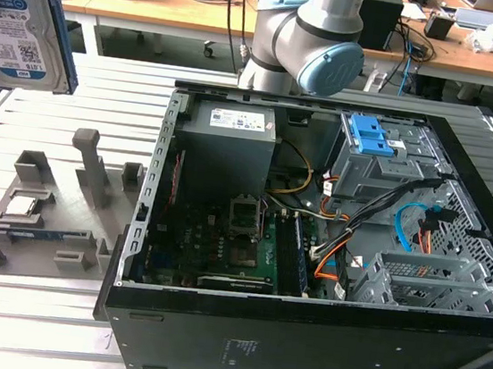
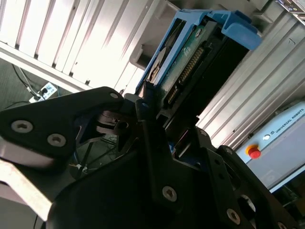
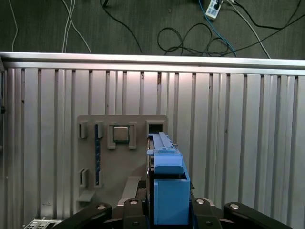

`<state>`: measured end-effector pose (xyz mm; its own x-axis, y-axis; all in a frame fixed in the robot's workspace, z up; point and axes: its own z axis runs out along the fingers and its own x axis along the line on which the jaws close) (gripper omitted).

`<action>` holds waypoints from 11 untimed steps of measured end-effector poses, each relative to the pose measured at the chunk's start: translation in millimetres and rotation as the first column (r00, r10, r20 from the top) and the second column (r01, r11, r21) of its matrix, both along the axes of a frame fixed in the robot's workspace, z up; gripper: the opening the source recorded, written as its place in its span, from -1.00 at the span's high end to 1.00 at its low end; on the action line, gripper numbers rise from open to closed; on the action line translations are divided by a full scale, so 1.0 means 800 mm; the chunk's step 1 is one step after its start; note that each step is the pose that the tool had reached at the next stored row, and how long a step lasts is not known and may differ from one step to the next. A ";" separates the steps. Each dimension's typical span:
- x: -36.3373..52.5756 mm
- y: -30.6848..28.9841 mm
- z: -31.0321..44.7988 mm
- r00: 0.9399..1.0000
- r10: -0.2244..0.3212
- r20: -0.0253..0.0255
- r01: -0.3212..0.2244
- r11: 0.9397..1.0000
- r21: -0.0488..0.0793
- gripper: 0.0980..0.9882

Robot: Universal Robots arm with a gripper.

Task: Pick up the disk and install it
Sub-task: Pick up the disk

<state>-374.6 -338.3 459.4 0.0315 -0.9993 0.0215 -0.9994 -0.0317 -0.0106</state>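
- The hand [image 2: 167, 121] was clamped on the disk [image 1: 27, 27], held up in the air at the exterior view's left, label facing out.
- Below it, the grey holder tray [image 3: 114, 167] sat on the slatted desk [image 3: 238, 133].
- Open PC case [image 1: 298, 353] sat to the right, with the arm [image 1: 309, 39] behind it.

You are seeing the gripper [image 3: 169, 212] squeezing the disk [image 3: 169, 191] by its blue frame. The disk is hanging over a grey parts tray [image 3: 121, 164] that is lying on the ribbed metal table [image 3: 238, 143].
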 end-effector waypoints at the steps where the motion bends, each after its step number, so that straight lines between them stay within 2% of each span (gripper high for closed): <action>1: 0.000 0.0000 0.0015 1.000 0.000 0.000 0.000 1.000 0.000 0.40; 6: 0.000 0.0000 0.0111 1.000 0.000 0.000 0.000 1.000 0.000 0.40; 11: 0.000 0.0000 0.0260 1.000 0.000 0.000 0.000 1.000 0.000 0.40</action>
<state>-374.7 -338.3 480.2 0.0315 -0.9993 0.0215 -0.9994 -0.0317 -0.0104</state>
